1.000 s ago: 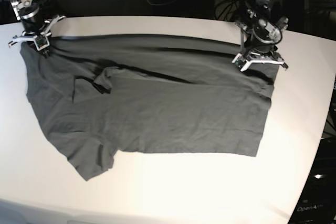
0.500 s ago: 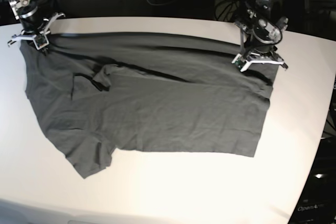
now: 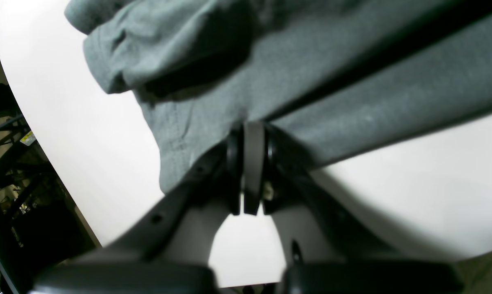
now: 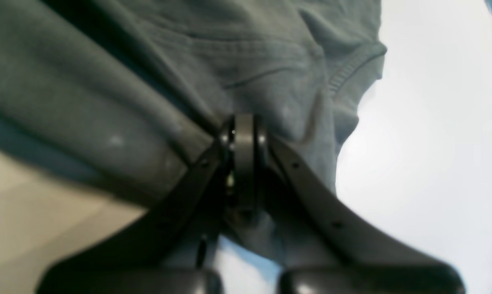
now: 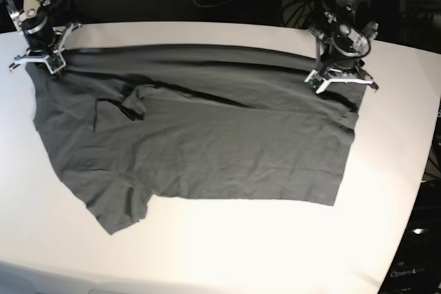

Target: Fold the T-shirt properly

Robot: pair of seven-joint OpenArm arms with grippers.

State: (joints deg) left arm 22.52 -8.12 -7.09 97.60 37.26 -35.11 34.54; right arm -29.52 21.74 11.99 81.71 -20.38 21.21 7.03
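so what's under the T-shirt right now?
Only the white table, bare all around the T-shirt. The cloth is rumpled and held up at two corners, but whatever it covers is hidden.

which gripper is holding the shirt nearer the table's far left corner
The right gripper, clamped on the T-shirt at base view's top left; the left gripper grips top right.

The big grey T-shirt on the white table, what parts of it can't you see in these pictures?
- Underside of the dark grey cotton T-shirt: base view, hidden by its own top layer.
- Neck label: base view, not visible among the folds.
- Cloth pinched in the left gripper: left wrist view, covered by the closed black fingers.
- Cloth pinched in the right gripper: right wrist view, blurred and covered likewise.
- Most of the shirt: wrist views, cut off by the picture edges.
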